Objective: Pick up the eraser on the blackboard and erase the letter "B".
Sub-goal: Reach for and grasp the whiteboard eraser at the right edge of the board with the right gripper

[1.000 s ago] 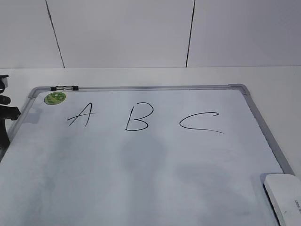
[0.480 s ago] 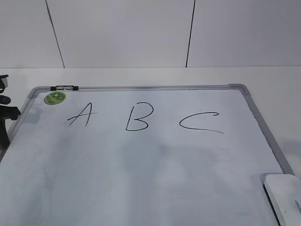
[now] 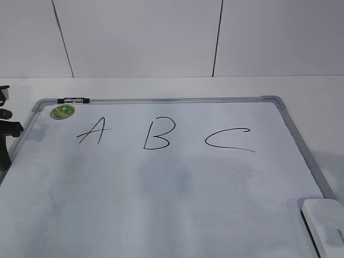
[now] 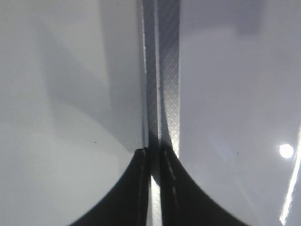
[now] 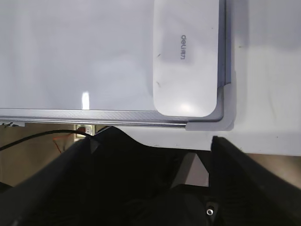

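Only the right gripper has moved: your eraser (image 3: pixel 324 224) lies untouched in the board's (image 3: pixel 161 204) corner, right gripper (image 5: pixel 150 141) wide, left gripper (image 4: pixel 155 160) nearly closed.

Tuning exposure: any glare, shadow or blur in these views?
Exterior: sharp, letter "B" crisp, soft grey shadow patches on the whiteboard below it. Left wrist: close and soft, bright glare spot at right, broad shadows beside the frame. Right wrist: glare streak on the board, faint sheen on the eraser, right gripper dark and underexposed.
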`<state>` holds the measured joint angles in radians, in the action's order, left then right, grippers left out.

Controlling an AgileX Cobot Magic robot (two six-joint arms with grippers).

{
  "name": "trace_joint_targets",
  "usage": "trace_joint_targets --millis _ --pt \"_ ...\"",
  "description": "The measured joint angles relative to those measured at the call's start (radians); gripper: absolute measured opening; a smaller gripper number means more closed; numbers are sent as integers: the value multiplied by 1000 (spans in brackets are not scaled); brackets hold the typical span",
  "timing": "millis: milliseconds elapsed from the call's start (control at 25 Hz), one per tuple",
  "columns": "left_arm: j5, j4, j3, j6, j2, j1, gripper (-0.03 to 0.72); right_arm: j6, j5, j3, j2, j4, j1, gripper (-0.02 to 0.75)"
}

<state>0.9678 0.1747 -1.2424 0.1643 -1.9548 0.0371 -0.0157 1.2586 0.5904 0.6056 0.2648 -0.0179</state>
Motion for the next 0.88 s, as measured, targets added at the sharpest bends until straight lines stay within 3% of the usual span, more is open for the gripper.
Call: trace_joint_targets --millis 880 --pt "2 -1 1 0 0 0 18 33 -44 107 477 -59 0 586"
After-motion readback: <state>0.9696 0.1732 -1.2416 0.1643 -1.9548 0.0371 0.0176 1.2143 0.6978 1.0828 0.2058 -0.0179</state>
